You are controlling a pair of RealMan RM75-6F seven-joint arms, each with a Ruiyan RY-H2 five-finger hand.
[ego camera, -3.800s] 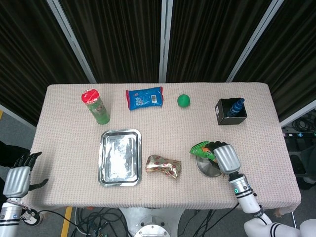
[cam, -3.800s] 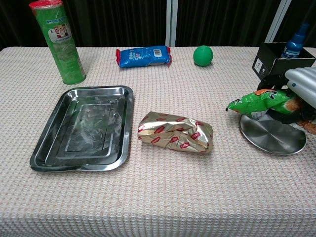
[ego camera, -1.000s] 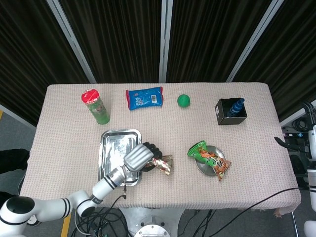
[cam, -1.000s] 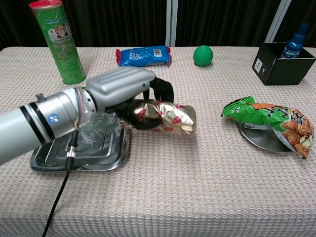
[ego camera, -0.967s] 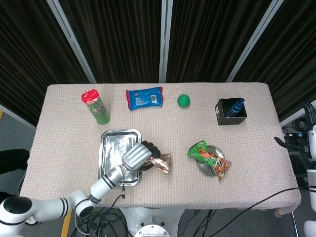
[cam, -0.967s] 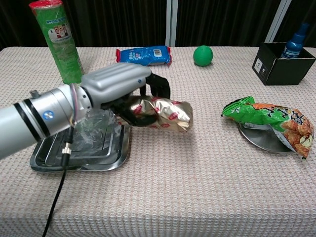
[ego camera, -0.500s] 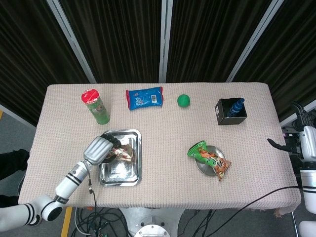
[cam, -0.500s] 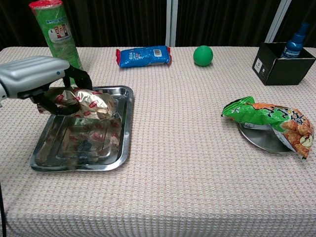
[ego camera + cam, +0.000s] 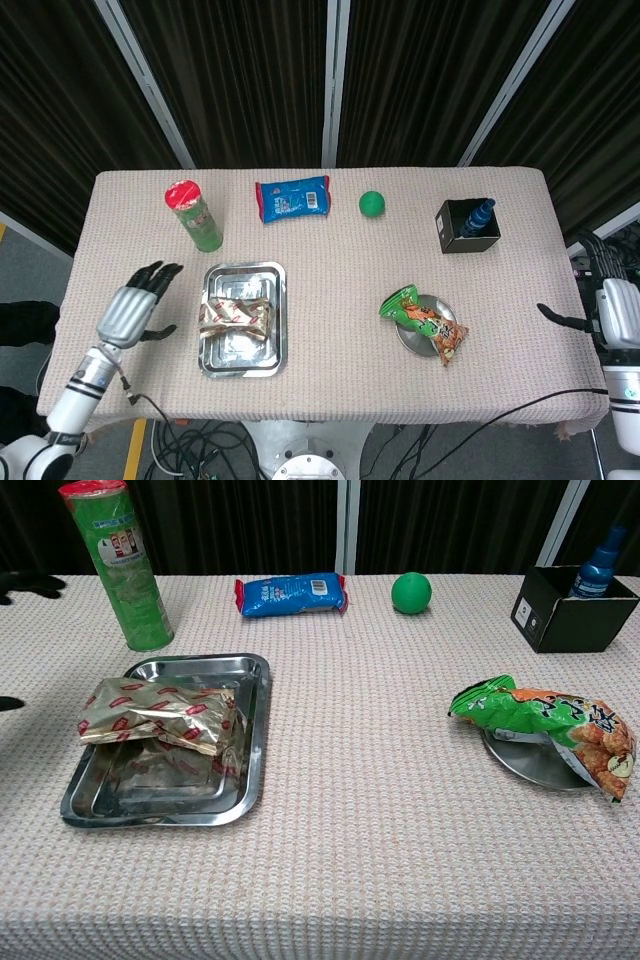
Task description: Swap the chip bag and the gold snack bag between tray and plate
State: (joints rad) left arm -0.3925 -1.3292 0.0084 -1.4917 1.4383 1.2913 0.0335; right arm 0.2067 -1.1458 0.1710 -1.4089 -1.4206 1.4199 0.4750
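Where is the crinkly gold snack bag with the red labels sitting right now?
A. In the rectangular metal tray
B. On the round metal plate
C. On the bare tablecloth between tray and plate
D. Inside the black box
A. The crinkly gold snack bag with red labels lies inside the rectangular metal tray, its left end overhanging the rim, while the round metal plate carries the green and orange chip bag.

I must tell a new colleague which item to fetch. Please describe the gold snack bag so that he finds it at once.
Look at the steel tray on the left half of the table, in front of the green chip can. The gold snack bag lies across its middle. It is the only crinkled gold foil pack with red labels; the other bags are blue or green.
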